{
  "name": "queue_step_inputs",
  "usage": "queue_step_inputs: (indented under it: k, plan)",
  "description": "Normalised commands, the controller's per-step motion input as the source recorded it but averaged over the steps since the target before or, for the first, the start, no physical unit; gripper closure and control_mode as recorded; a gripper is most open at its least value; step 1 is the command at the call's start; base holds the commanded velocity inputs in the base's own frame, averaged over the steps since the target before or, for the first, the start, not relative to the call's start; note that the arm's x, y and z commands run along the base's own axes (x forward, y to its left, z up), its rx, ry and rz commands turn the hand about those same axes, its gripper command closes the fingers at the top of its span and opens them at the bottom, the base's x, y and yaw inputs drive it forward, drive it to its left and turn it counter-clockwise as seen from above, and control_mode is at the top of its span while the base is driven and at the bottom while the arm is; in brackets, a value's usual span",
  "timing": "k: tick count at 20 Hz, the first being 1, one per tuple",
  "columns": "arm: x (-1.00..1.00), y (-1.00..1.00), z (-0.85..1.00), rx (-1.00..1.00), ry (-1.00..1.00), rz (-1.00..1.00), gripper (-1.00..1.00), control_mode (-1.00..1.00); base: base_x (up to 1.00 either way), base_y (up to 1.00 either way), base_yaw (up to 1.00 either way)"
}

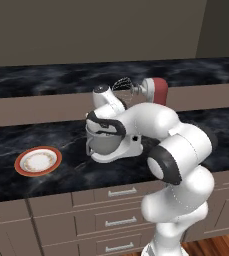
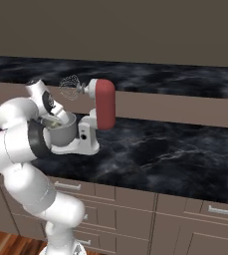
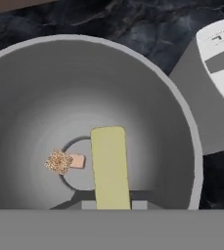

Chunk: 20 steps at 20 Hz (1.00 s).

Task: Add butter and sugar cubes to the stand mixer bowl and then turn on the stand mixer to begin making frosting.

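Grey brushed metal curves around the hand view: the round stand mixer bowl [image 3: 30, 97] sits on the white base of the dark-red-headed stand mixer [image 2: 104, 103], whose head is tilted back. The pale yellow butter stick [image 3: 110, 166] points down into the bowl, pinched in the closed gripper [image 3: 111, 205]. Two tan sugar cubes [image 3: 64, 161] lie on the bowl's bottom. An orange-rimmed plate [image 1: 38, 161] sits well apart on the black marble counter [image 2: 175, 149].

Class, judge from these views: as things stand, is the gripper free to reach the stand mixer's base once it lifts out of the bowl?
Probably yes. The stand mixer has its red head tilted back, with its whisk jutting out above the bowl. The gripper holds the butter, though.
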Motion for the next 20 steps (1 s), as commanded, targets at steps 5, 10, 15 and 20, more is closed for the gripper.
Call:
queue_step_inputs:
  k: [5,10,15,20]
  plan:
    - [0.30,0.03,-0.05,0.01,0.00,-0.02,1.00,-1.00,0.00,0.00,0.00]
    - [0.09,0.00,-0.24,0.00,0.00,-0.02,1.00,-1.00,0.00,0.00,0.00]
    - [0.16,0.02,-0.30,0.00,0.00,-0.02,-1.00,-1.00,0.00,0.00,0.00]
    - [0.11,0.00,-0.01,0.00,0.00,-0.01,-1.00,-1.00,0.00,0.00,0.00]
